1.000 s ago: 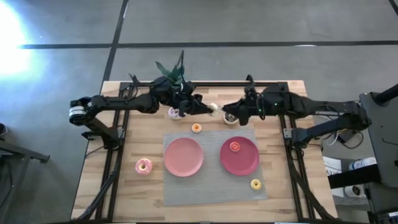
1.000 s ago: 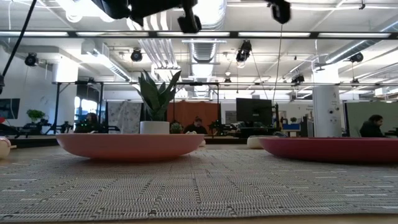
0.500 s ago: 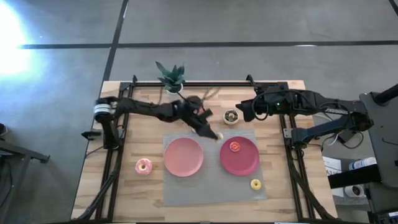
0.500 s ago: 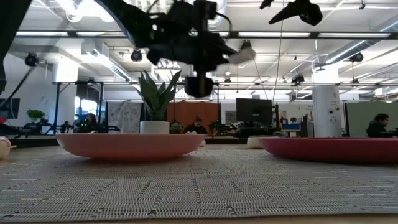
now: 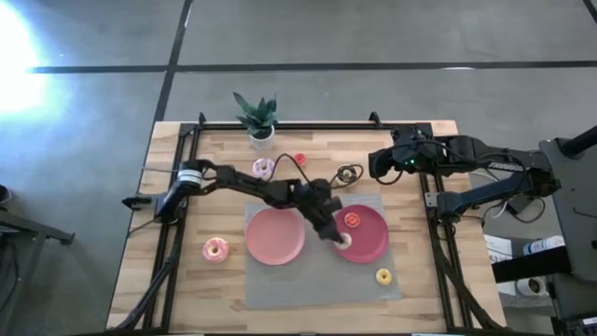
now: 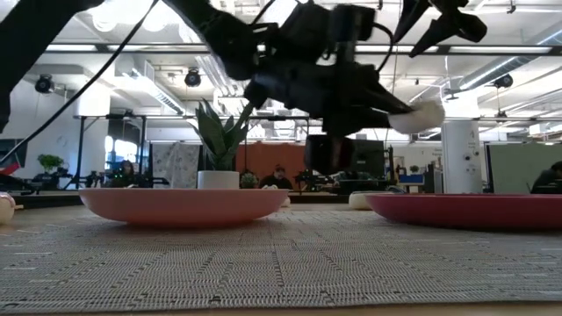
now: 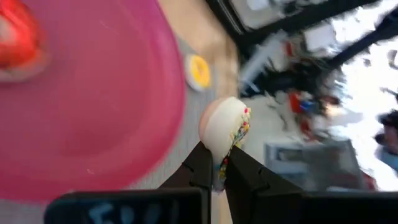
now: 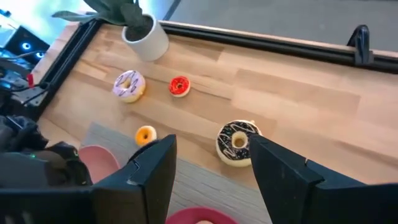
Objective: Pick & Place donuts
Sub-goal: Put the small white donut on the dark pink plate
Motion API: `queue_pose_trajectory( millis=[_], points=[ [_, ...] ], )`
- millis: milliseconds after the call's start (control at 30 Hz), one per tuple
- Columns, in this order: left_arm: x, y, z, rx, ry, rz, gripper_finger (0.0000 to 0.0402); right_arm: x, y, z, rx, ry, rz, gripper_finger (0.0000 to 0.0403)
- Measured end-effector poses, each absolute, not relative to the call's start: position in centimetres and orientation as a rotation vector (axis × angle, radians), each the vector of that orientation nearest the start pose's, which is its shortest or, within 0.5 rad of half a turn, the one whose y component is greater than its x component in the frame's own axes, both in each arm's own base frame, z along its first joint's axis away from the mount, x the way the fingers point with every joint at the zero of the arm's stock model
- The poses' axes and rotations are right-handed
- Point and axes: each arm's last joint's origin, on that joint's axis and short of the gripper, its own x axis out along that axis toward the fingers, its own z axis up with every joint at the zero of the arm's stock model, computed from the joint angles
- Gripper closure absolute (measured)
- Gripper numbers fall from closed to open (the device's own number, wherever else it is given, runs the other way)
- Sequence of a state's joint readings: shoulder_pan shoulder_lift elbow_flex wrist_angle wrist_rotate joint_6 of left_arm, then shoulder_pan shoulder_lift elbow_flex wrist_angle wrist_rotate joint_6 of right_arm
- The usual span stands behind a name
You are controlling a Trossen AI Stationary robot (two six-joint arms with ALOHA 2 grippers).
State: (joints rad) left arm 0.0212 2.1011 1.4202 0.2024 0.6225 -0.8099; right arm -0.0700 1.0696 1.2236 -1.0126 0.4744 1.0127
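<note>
Item: white sprinkled donut [image 7: 225,127], held edge-on between the closed fingers of the left gripper [image 5: 338,237]. Position: above the darker pink plate [image 5: 373,245], over its edge nearest the lighter pink plate [image 5: 275,235]. Governing relation: the plate lies directly beneath the donut, so the coming release is judged to be a short drop straight down; the ring is carried roughly flat, not upright. An orange-red donut [image 5: 353,220] is already seated on the same plate, just beside the drop point.

Right gripper [image 8: 211,165]: parked near the table's far right, fingers partly open, nothing held. The chocolate donut [image 8: 237,142] lies just ahead of it, making this the nearer arm for that piece.

Other stock: pink donut [image 5: 215,249] on bare wood left of the lighter plate; yellow donut [image 5: 383,276] near the mat's front right corner; lilac-frosted donut [image 8: 129,85], red donut [image 8: 180,86] and small orange donut [image 8: 146,135] beside the potted plant [image 5: 258,117].

View note: height above the plate is shown only in the low view; the grip on the donut's rim only in the left wrist view.
</note>
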Motion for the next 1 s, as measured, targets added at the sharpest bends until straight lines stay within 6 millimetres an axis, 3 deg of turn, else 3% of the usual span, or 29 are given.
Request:
queue_pose_trajectory(
  millis=[200,567,800,1000],
  points=[
    [47.5,-0.3,18.3,-0.742,0.783,-0.084,0.0397,17.7,-2.6,36.7,0.678,0.522,-0.842,0.0209],
    [50.4,-0.8,14.3,-0.849,0.861,-0.071,0.0394,12.6,-2.3,38.0,0.588,0.529,-0.830,0.0209],
    [50.3,-0.6,14.5,-0.851,0.871,0.036,0.0387,10.0,-2.1,38.6,0.603,0.465,-0.807,0.0209],
    [49.9,-0.6,15.1,-0.840,0.891,0.097,0.0340,9.5,-2.1,38.5,0.577,0.459,-0.815,0.0209]
  ],
)
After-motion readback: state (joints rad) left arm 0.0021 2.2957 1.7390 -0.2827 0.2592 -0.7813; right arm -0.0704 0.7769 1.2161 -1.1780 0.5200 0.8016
